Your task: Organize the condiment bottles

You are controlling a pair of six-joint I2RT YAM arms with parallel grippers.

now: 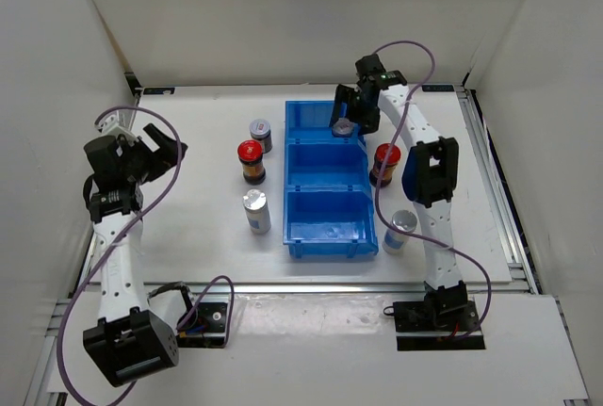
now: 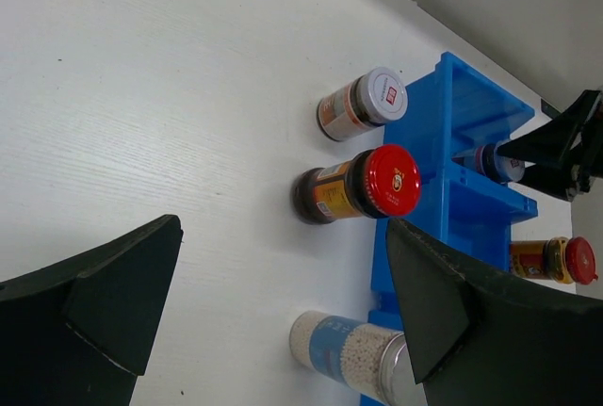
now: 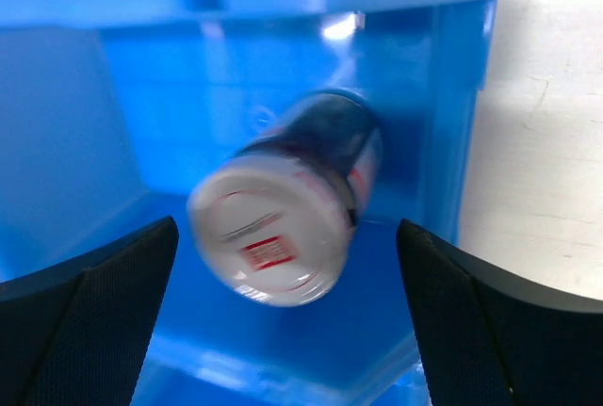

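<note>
From above, my right gripper [image 1: 347,116] hangs over the far compartment of the bin [image 1: 369,236], jaws apart. The binned bottle [image 1: 343,127], white-capped, sits inside that compartment beneath it. No bottle shows in the middle or near compartments. Five stand outside on the surface [image 1: 188,236]. Left of the bin are the left white bottle [image 1: 260,130], left red bottle [image 1: 250,159] and left silver bottle [image 1: 255,210]. On its right are the right red bottle [image 1: 384,163] and right silver bottle [image 1: 402,229]. My left gripper [image 1: 155,147] waits well off to the left, spread and empty. I judge one of six sorted, five to go.

My left wrist view shows the left gripper [image 2: 283,246] wide apart. The left white bottle [image 2: 367,103], left red bottle [image 2: 363,187] and left silver bottle [image 2: 353,354] line up just beside the bin [image 2: 452,123].

My right wrist view has the binned bottle [image 3: 283,218] blurred, its cap bearing a small red mark, its dark body leaning toward the compartment's right wall. My fingers [image 3: 85,321] flank it without touching. I cannot tell whether it rests upright.
</note>
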